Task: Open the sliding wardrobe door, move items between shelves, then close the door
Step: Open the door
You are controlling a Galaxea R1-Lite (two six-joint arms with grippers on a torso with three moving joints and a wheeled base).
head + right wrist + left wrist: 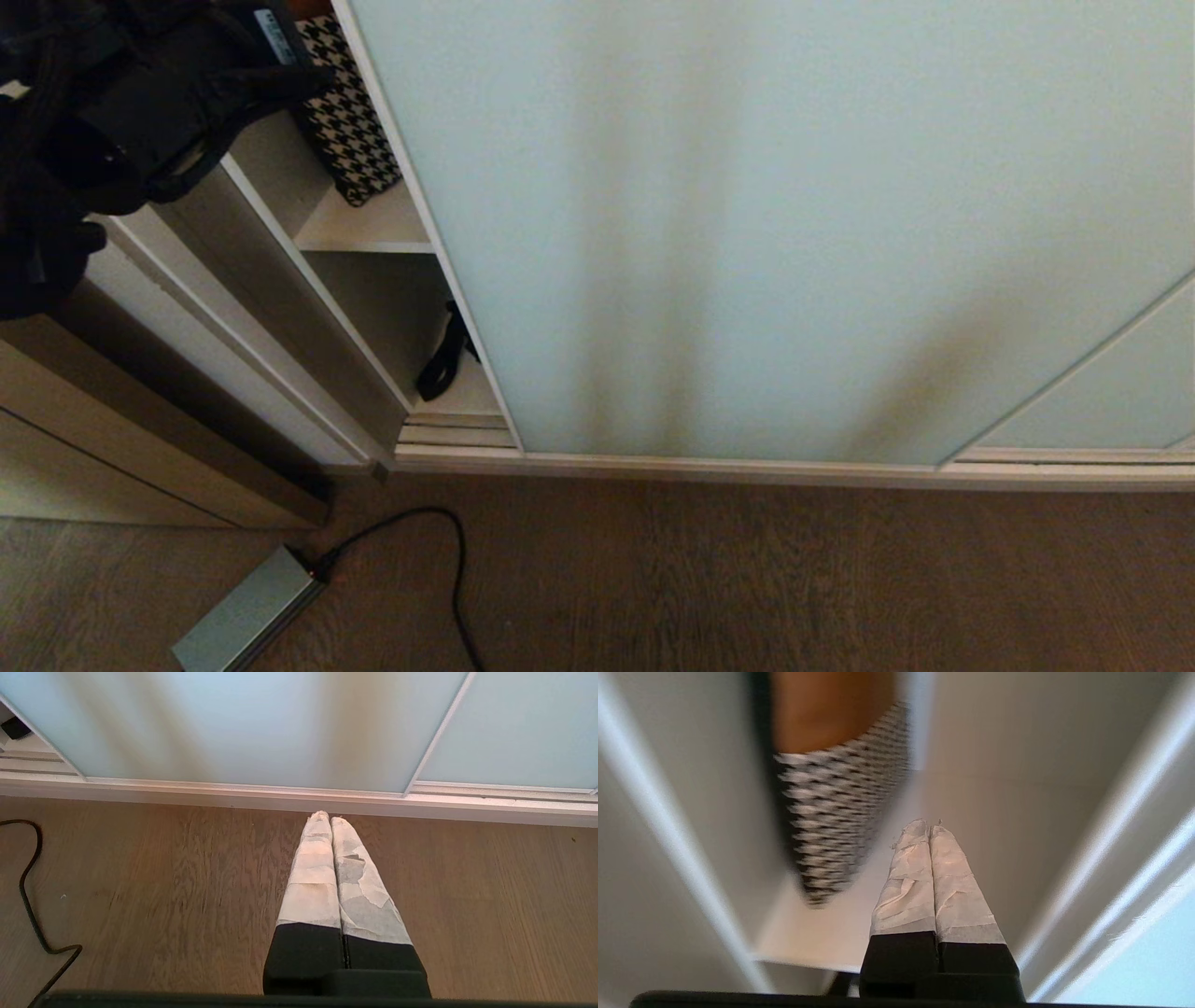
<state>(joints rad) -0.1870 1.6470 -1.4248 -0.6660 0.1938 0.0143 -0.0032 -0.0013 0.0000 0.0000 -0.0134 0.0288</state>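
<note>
Sliding wardrobe door (747,233) stands slid aside; white shelves (373,229) above wooden floor (747,579).

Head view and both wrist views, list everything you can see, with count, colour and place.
Sliding wardrobe door: one, pale blue-green frosted, slid partly open, gap at left.
Shelves: two visible, white, inside the gap.
Houndstooth bag: one, black-and-white, upper shelf.
Black strap: one, lower shelf, mostly hidden behind the door.
Floor track: one, cream.
Cable: one, black, on the wood floor.
Grey box: one, at the cable's end.
Left gripper: fingers shut, empty, before the upper shelf.
Right gripper: fingers shut, above the floor.
</note>
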